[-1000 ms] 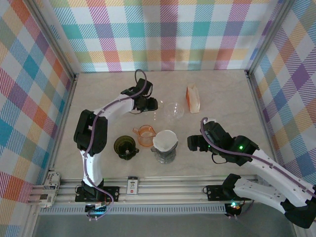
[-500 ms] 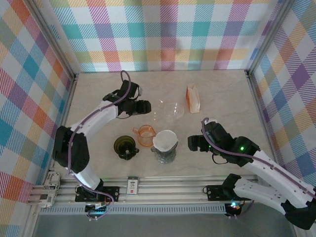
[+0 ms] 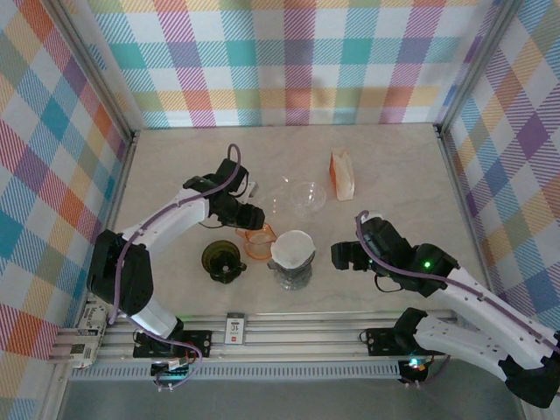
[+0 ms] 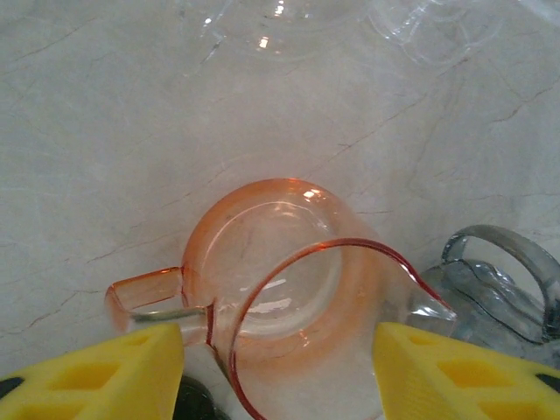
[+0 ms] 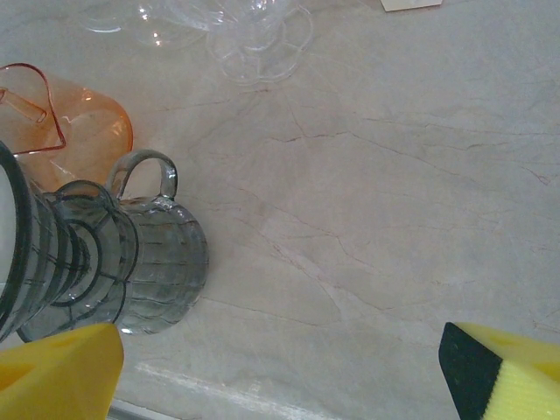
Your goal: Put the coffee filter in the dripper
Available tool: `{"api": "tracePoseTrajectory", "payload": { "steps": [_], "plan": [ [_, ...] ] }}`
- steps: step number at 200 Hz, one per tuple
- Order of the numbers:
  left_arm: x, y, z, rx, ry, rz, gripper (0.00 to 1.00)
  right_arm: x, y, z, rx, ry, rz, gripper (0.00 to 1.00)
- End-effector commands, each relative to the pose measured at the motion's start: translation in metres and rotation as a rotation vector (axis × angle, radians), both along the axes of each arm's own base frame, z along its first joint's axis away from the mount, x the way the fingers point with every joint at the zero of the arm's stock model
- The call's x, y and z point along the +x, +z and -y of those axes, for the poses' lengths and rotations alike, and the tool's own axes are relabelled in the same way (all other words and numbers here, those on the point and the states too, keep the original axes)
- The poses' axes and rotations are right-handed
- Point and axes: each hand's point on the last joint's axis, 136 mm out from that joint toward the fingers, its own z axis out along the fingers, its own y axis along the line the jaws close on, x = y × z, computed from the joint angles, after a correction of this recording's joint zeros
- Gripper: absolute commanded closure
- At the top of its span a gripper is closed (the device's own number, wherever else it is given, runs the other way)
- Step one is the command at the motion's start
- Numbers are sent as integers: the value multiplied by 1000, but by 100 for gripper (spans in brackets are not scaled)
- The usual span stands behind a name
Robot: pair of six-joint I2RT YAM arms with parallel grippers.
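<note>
The white filter already sits in the grey dripper, so little seems left. Left of it, the left tool hangs spread over the orange jug. The right tool is spread and empty.

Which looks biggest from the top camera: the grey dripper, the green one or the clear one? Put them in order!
1. grey dripper, with its white filter
2. green dripper and clear dripper: they look about alike, too close to rank

A pale beige marble-veined desk is enclosed on three sides by multicoloured plaid walls and edged with silver aluminium rails.
</note>
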Motion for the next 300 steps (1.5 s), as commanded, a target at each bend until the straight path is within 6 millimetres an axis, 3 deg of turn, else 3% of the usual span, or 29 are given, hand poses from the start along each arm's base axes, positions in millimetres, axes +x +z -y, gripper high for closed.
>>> {"api": "tracePoseTrajectory", "payload": {
  "steps": [1, 47, 83, 174, 218, 242, 275, 300],
  "plan": [
    [6, -6, -1, 46, -14, 6, 46, 0, 0, 0, 17, 6, 10, 6],
    [16, -9, 11, 73, -68, 11, 50, -1, -1, 2, 10, -1, 6, 6],
    [12, -19, 6, 143, -75, -9, 63, -2, -1, 4, 6, -4, 8, 6],
    [9, -34, -1, 194, -60, -33, 60, -1, -5, 1, 12, 0, -4, 6],
    [13, -27, -1, 199, -49, 0, 54, -1, -5, 2, 9, -2, -6, 5],
    [13, 0, 9, 154, -59, 80, 46, -1, -6, 2, 8, -2, -9, 5],
    [10, 21, 6, 148, -68, 101, 45, -1, -6, 1, 12, 2, -15, 5],
    [3, 15, 4, 155, -82, 77, 50, -3, -7, 1, 18, 1, -13, 5]
  ]
}}
